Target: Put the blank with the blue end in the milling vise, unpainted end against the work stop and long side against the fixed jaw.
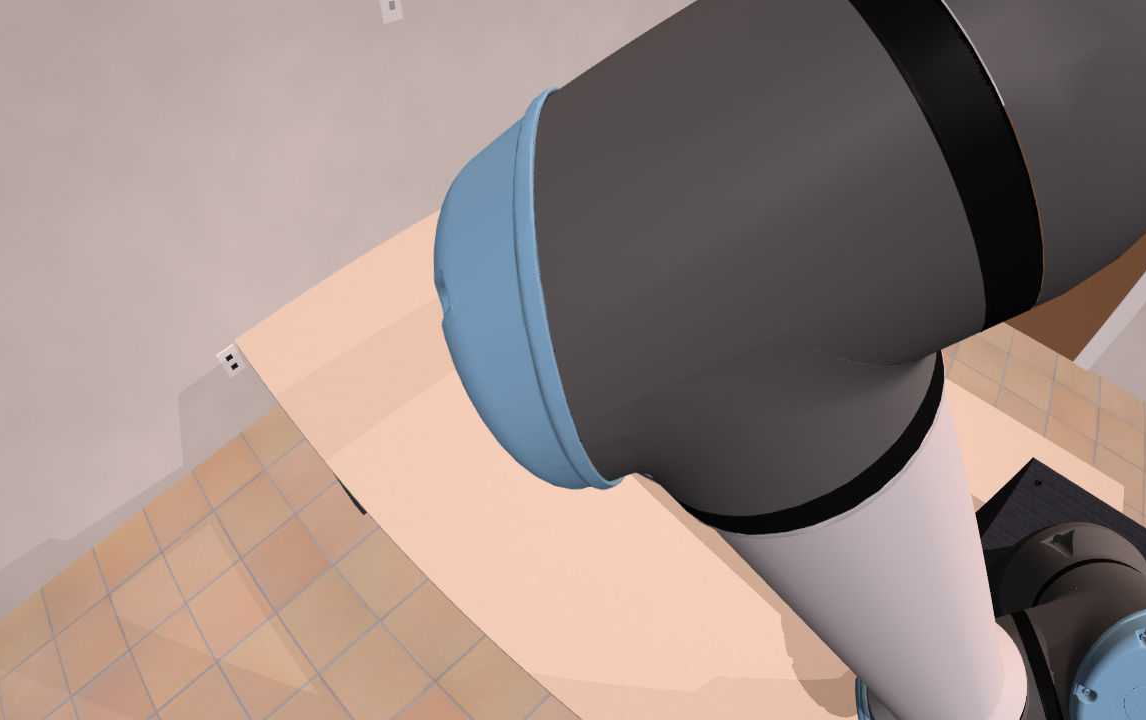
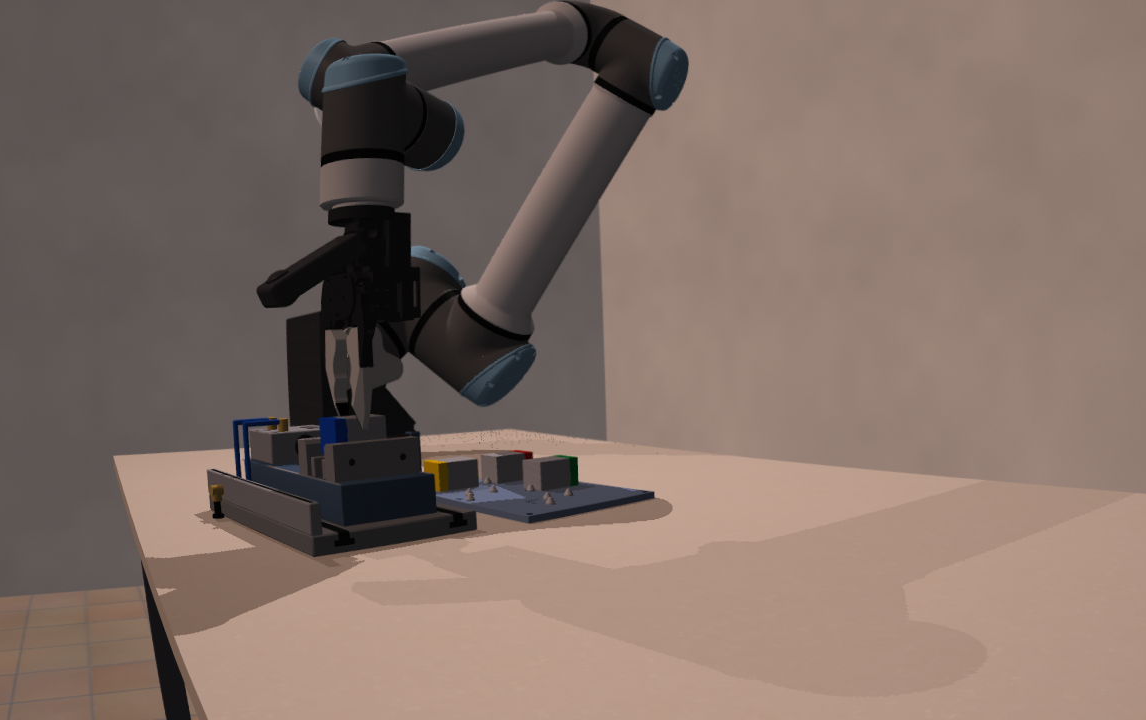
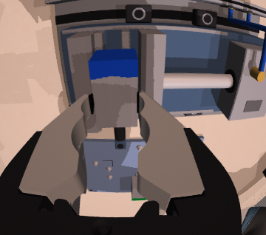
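The blank with the blue end point(image 2: 333, 431) point(image 3: 114, 107) is between the jaws of the vise, its blue end away from the work stop point(image 3: 120, 134). My gripper point(image 2: 353, 417) point(image 3: 115, 93) is shut on its long sides near the unpainted end. The blank's top stands above the fixed jaw point(image 2: 371, 457) point(image 3: 78, 59), on its left in the wrist view. The moving jaw point(image 3: 156, 63) is close on its right. Two low bars point(image 3: 98, 39) point(image 3: 125, 38) show beyond the blue end. The blank's underside is hidden, so I cannot tell whether it touches the bars or the work stop.
The plate point(image 2: 617, 497) point(image 3: 90, 150) beside the vise holds the yellow-ended blank point(image 2: 461, 473), red-ended blank point(image 2: 499, 468) and green-ended blank point(image 2: 546, 473), plus small pegs. Blue hoses point(image 2: 240, 452) point(image 3: 263, 48) rise at the vise's cylinder end. The arm hides the vise in the top view.
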